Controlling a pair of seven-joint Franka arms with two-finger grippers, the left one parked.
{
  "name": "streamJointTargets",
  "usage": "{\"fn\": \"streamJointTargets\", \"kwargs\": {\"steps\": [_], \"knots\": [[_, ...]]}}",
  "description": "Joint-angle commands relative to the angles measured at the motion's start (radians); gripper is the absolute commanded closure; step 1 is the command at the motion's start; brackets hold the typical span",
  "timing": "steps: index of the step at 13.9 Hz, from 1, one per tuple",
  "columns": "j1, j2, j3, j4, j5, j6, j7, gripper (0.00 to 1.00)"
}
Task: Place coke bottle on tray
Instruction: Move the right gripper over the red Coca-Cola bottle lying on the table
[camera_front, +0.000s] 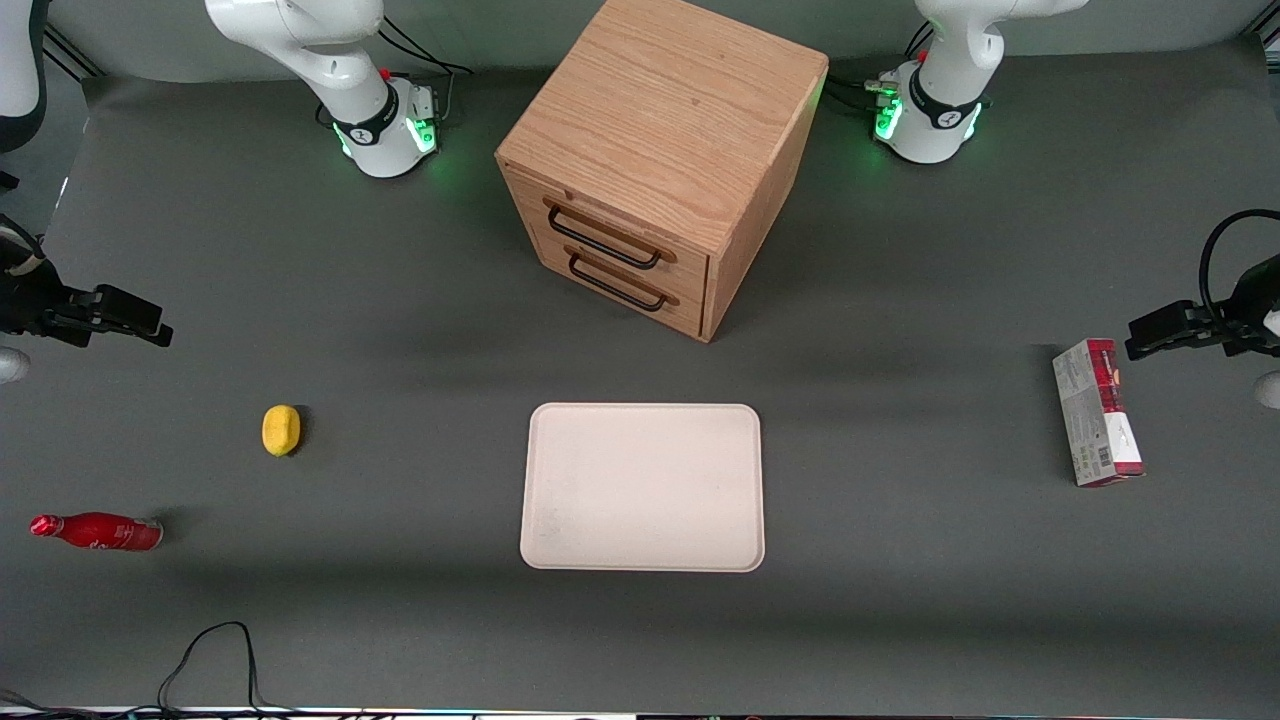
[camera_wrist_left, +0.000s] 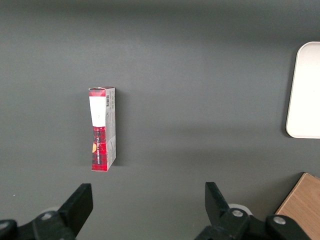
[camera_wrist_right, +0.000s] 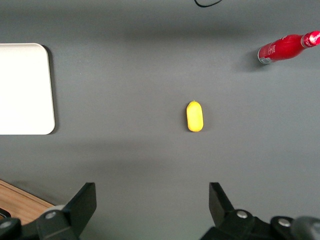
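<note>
I see the small glossy red coke bottle (camera_front: 97, 531) lying on its side, cap pointing to the working arm's table edge, well apart from the cream-white rectangular tray (camera_front: 643, 487). A small yellow lemon-shaped object (camera_front: 281, 430) lies between them. My black two-finger gripper (camera_wrist_right: 152, 202) hangs wide open, empty, well clear of the bottle.

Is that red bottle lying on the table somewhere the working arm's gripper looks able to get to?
Probably yes. The coke bottle lies alone on bare table; the open gripper hovers farther from the camera, with only the lemon off to one side.
</note>
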Motion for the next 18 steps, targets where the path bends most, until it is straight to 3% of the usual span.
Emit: {"fn": "streamJointTargets", "kwargs": {"steps": [1,7,12,14,16,18], "knots": [[0.005,-0.001,0.0,0.011,-0.016,-0.016,0.019,0.0],[-0.034,0.022,-0.025,0.031,-0.018,-0.011,-0.026,0.0],[-0.237,0.252,-0.037,0.306,0.015,-0.03,-0.315,0.0],[-0.298,0.405,-0.027,0.519,0.021,-0.047,-0.399,0.0],[-0.368,0.543,0.009,0.697,0.045,-0.071,-0.441,0.0],[-0.474,0.602,0.108,0.741,0.047,-0.032,-0.442,0.0]]}}
